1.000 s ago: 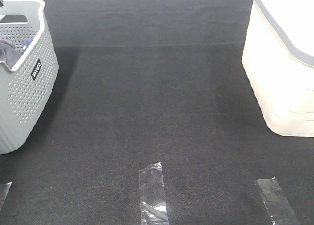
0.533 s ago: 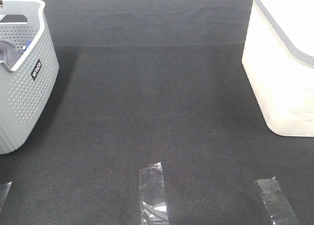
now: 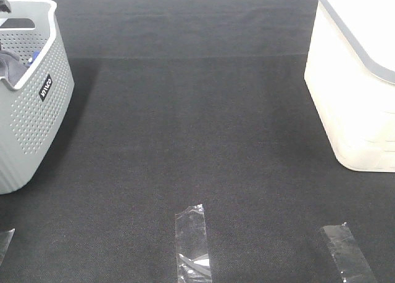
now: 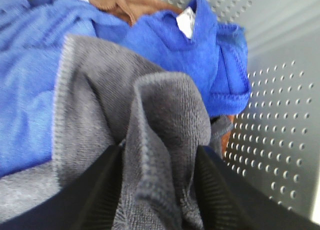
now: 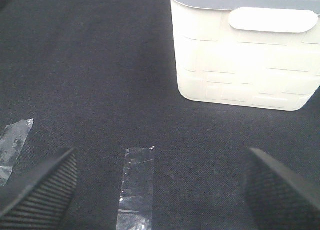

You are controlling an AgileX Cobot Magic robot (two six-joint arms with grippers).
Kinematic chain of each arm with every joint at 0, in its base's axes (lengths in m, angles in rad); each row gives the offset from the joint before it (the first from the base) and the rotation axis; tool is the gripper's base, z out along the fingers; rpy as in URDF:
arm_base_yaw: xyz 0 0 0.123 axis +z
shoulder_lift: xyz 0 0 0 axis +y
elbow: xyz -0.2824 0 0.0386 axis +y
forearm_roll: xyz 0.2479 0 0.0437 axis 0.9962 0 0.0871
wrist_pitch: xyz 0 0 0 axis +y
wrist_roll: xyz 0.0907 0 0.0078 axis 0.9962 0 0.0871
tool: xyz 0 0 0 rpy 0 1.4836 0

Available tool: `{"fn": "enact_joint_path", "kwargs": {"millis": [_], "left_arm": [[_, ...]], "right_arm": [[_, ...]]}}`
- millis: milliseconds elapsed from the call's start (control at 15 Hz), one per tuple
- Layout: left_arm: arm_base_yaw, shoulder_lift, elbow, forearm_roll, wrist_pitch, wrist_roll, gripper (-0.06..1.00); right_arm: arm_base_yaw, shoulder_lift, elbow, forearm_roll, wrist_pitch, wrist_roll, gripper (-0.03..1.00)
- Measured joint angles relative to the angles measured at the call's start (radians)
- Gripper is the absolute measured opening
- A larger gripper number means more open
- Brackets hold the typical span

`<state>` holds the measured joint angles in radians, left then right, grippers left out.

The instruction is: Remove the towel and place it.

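Seeing only part of the grey basket [image 3: 37, 110] from the high camera, cut off by the left frame edge. Making out just a dark scrap of the towel [image 3: 8, 66] behind its rim. Finding the white bin [image 3: 352, 98] cropped at the right edge too, and the tape strips [image 3: 190, 233] running off the near edge of the table [image 3: 185, 123].

Getting the close look from the left wrist camera. Locating the towel inside the basket, heaped on a blue cloth [image 4: 30, 79], with a brown cloth [image 4: 125, 2] mostly buried behind. Watching the left fingers [image 4: 95, 190] flanking a raised fold of the towel and touching it on both sides; cannot tell whether pinching or merely straddling. Viewing the right fingers [image 5: 40, 190] spread wide above the table near a tape strip, holding nothing.

Comparing with half a second ago: noticing a dark shape [image 3: 5, 2] at the basket's far corner showing slightly more. Finding basket, bin and tape unmoved.
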<state>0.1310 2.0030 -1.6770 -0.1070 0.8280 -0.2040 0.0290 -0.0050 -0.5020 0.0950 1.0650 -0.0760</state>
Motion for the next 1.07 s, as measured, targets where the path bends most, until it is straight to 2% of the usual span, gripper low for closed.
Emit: {"fn": "enact_joint_path", "kwargs": {"millis": [67, 133, 200, 333, 400, 667, 933, 1067], "left_arm": [[0.0, 0.0, 0.0, 0.0, 0.0, 0.001, 0.41], [0.0, 0.0, 0.0, 0.001, -0.001, 0.001, 0.32], [0.0, 0.0, 0.0, 0.001, -0.001, 0.001, 0.32], [0.0, 0.0, 0.0, 0.002, -0.001, 0.003, 0.09], [0.0, 0.0, 0.0, 0.002, -0.001, 0.014, 0.02], [0.0, -0.021, 0.0, 0.003, 0.001, 0.02, 0.0], [0.0, -0.172, 0.0, 0.002, -0.021, 0.031, 0.0], [0.0, -0.235, 0.0, -0.023, -0.022, 0.047, 0.0]], "right_arm": [[0.0, 0.0, 0.0, 0.0, 0.0, 0.001, 0.83], [0.0, 0.0, 0.0, 0.0, 0.0, 0.002, 0.83], [0.0, 0.0, 0.0, 0.0, 0.0, 0.002, 0.83], [0.0, 0.0, 0.0, 0.0, 0.0, 0.002, 0.83], [0.0, 0.0, 0.0, 0.0, 0.0, 0.002, 0.83], [0.0, 0.0, 0.0, 0.0, 0.0, 0.002, 0.83], [0.0, 0.0, 0.0, 0.0, 0.0, 0.003, 0.83], [0.0, 0.0, 0.0, 0.0, 0.0, 0.003, 0.83]]}}
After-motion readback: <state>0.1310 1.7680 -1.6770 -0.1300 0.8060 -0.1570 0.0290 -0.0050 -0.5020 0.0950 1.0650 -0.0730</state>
